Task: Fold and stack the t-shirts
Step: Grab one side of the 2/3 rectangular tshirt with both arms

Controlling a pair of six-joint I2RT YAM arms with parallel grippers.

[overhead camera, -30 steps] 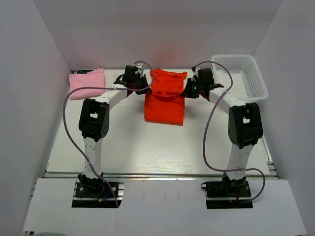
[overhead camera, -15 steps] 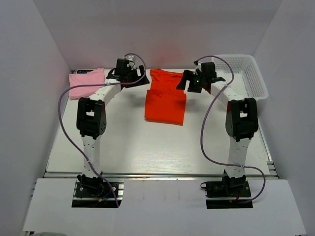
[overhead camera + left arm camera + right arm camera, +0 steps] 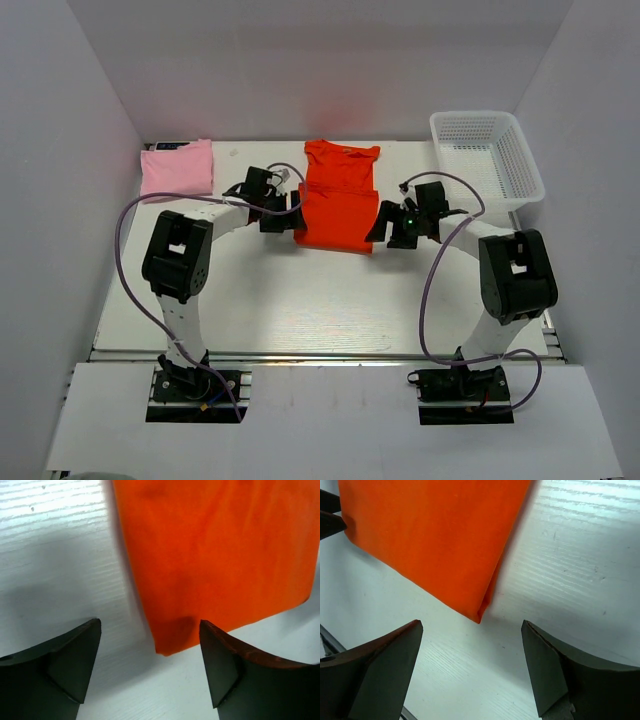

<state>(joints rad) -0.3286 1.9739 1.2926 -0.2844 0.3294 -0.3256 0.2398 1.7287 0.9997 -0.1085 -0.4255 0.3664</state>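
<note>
The orange-red t-shirt (image 3: 337,197) lies folded crosswise in the middle of the table, neck at the far end. The pale pink t-shirt (image 3: 177,168) sits folded at the far left. My left gripper (image 3: 291,213) hovers open at the orange shirt's near left corner (image 3: 165,647), its jaws wide either side of that corner. My right gripper (image 3: 380,224) is open at the near right corner (image 3: 479,615), where the cloth's folded double edge shows. Neither gripper holds anything.
A white mesh basket (image 3: 487,158) stands at the far right corner. White walls close in the table (image 3: 300,300) on the left, right and back. The arms' bases are at the near edge.
Both grippers let go of the orange shirt, opened, and came back toward me from its middle to its near corners, lower over the table.
</note>
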